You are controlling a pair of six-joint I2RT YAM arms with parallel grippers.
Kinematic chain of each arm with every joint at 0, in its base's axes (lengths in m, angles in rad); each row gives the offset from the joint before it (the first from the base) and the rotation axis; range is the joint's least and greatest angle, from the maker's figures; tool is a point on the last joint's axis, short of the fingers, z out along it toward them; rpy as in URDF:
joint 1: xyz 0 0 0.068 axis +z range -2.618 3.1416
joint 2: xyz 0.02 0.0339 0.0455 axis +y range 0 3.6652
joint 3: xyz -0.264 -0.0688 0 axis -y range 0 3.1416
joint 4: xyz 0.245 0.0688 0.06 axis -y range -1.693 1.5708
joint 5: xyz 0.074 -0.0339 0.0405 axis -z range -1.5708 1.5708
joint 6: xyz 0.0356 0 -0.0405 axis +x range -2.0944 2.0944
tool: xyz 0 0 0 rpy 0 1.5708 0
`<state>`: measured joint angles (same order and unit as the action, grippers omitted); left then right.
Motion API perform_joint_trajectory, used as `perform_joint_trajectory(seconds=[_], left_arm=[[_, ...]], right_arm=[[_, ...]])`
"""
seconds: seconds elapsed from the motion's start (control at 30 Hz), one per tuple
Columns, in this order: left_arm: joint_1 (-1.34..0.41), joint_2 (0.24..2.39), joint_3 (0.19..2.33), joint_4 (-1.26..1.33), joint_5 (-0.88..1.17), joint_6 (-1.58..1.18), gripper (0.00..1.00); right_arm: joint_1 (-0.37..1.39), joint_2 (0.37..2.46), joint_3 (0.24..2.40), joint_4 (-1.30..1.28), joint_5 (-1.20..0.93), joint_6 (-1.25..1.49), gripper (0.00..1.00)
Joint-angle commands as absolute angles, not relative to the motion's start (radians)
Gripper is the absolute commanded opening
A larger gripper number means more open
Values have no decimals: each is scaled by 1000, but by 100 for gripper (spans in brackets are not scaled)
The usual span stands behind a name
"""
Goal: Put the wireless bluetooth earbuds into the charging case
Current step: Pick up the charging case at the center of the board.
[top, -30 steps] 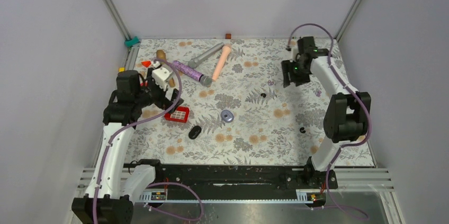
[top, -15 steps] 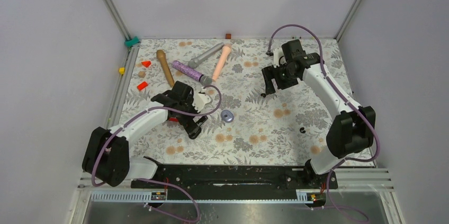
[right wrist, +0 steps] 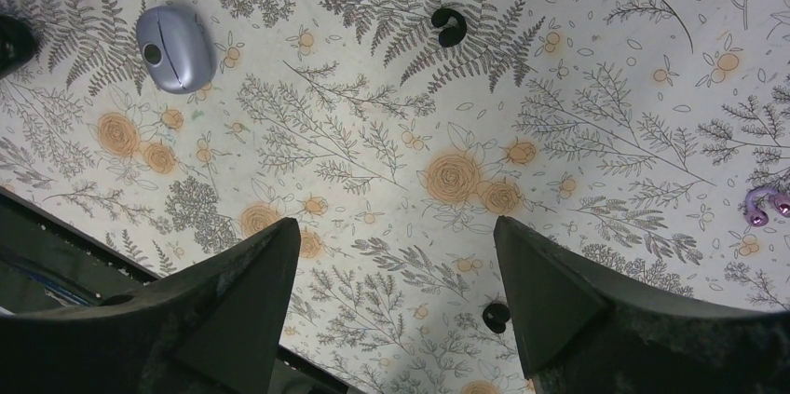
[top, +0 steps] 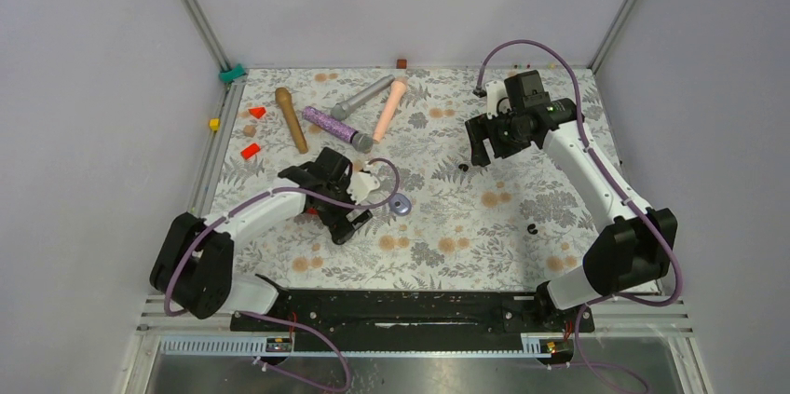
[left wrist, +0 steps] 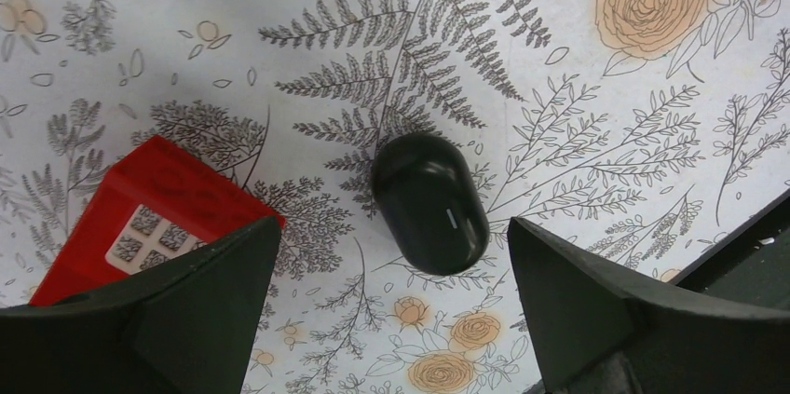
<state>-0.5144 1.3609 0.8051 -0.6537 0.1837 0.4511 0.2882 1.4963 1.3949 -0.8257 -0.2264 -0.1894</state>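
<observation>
The charging case (top: pixel 401 205) is a small black oval with rounded edges. It lies flat in the left front part of the flowered table (top: pixel 447 254). In the left wrist view the charging case (right wrist: pixel 175 48) shows a smooth top, and the lid looks shut. The two buds are tiny, black and rounded, both outside the case. The first earbud (top: pixel 463 168) (right wrist: pixel 450 26) lies to its right, a little farther back. The second earbud (top: pixel 532 228) (right wrist: pixel 497 316) lies well apart, more to the right and nearer the front edge.
</observation>
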Motion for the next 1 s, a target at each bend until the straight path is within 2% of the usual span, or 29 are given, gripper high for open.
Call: perform_joint_trajectory(seconds=[0.0, 0.27, 0.47, 0.63, 0.83, 0.97], left_arm=[[-529, 1392, 822, -639, 151, 433, 93], [-545, 1443, 825, -638, 174, 430, 68], [-562, 1474, 823, -639, 179, 435, 57], [-569, 1477, 822, -639, 178, 447, 32], [-580, 1361, 830, -600, 190, 472, 29], [-598, 1235, 883, -589, 224, 528, 30]], right_arm=[[287, 1466, 1388, -817, -224, -205, 85], [287, 1462, 1390, -817, -230, -203, 85], [287, 1459, 1391, -816, -242, -197, 85], [287, 1454, 1396, -816, -263, -185, 85], [287, 1466, 1428, -818, -379, -142, 85], [288, 1496, 1461, -817, -575, -98, 86]])
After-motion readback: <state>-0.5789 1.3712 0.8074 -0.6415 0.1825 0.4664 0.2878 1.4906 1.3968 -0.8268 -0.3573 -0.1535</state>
